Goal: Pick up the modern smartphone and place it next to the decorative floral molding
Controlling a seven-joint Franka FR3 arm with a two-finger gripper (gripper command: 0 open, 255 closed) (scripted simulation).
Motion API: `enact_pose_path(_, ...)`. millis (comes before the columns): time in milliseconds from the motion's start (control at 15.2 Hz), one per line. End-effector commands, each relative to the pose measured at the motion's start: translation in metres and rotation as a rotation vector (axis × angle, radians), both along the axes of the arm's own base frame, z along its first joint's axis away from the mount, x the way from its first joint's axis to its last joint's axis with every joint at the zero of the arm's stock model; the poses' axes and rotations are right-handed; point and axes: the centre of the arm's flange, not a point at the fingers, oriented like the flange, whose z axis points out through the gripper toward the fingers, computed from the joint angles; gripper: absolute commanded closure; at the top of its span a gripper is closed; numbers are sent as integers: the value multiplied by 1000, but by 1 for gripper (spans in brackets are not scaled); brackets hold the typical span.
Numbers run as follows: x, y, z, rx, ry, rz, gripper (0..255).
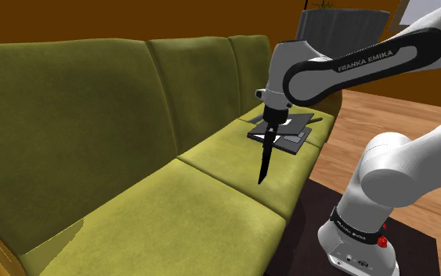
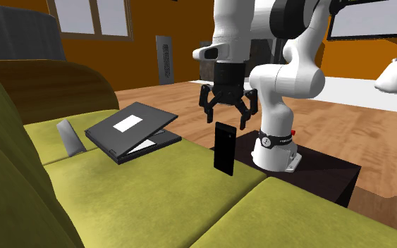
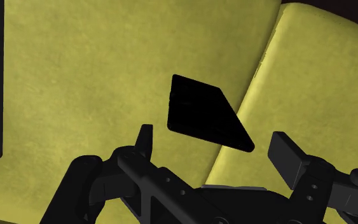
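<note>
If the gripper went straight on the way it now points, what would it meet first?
Probably the black smartphone, standing on edge just below the gripper, whose jaws stand open; it might slip between them. Under it lies the green sofa cushion.

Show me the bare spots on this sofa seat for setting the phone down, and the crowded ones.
Free: the middle cushion from the backrest out to the phone, and the whole next cushion beyond the seam. Crowded: the end cushion, where the laptop lies close beside a grey piece.
</note>
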Motion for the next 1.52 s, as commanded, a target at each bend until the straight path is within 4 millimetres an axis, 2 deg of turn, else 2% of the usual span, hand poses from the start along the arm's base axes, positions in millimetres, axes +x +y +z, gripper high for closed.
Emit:
enact_pose_path(0,1,0,-10,-1,-2,2,0)
enact_pose_path(264,2,0,-29,-1,-2,2,0)
enact_pose_path(792,2,0,-29,-1,-2,2,0)
enact_pose_path(858,2,0,-29,-1,-2,2,255)
enact_pose_path(1452,2,0,-29,-1,-2,2,255)
